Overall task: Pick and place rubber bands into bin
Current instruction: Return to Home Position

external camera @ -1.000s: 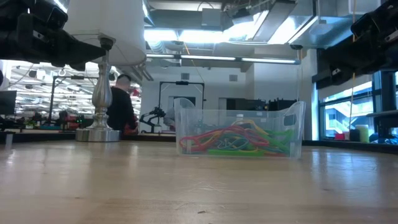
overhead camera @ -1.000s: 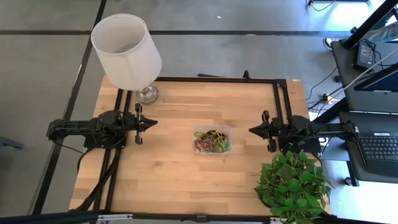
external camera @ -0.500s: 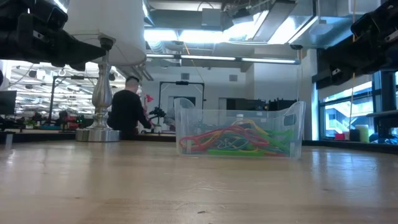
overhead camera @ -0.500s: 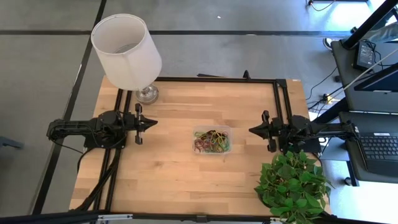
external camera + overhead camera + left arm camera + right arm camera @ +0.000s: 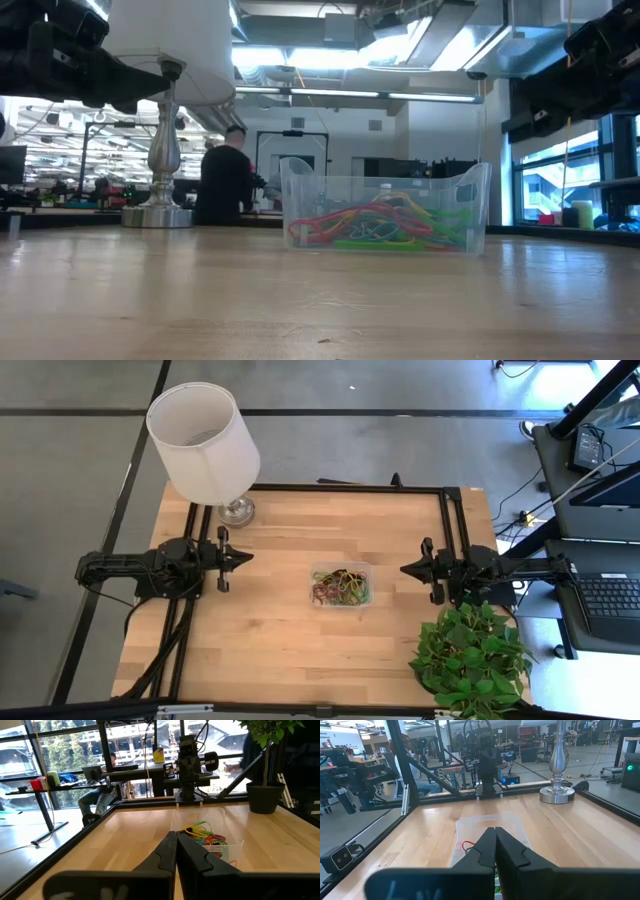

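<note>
Many rubber bands in red, green, yellow and black lie tangled inside the bin, a clear tub just right of the centre of the high view, on the wooden table. The left gripper hangs at middle left and the right gripper at middle right, both well apart from the bin. Each has its fingers pressed together, holding nothing. A white lamp stands at upper left.

We see the dark six-joint left arm lying level, its black two-finger left gripper with fingers pressed together. Well ahead of those jaws, the black two-finger right gripper points straight back, fingers likewise pressed together, on the level right arm.
</note>
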You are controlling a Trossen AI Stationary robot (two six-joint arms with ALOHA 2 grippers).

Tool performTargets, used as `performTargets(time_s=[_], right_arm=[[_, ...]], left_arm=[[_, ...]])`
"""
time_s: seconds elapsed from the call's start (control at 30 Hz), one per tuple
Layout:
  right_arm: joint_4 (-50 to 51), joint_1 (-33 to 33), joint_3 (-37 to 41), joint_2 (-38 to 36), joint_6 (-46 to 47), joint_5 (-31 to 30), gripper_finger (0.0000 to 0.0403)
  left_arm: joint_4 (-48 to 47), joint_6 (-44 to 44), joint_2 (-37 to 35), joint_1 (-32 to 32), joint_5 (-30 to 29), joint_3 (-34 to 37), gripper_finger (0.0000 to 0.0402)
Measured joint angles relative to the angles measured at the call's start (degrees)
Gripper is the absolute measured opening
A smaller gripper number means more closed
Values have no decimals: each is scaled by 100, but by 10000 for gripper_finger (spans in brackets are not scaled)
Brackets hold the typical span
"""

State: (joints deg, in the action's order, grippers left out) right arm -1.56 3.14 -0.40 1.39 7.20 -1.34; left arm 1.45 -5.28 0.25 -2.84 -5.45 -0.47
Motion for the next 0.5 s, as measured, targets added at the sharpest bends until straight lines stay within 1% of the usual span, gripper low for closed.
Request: performTargets(time_s=[0.27,0.5], right_arm=[[0,-2,0,0,9,0,6],[-2,-2,0,0,0,2,15]], left_arm=[[0,0,0,-2,0,0,5],[0,0,0,0,0,0,6]])
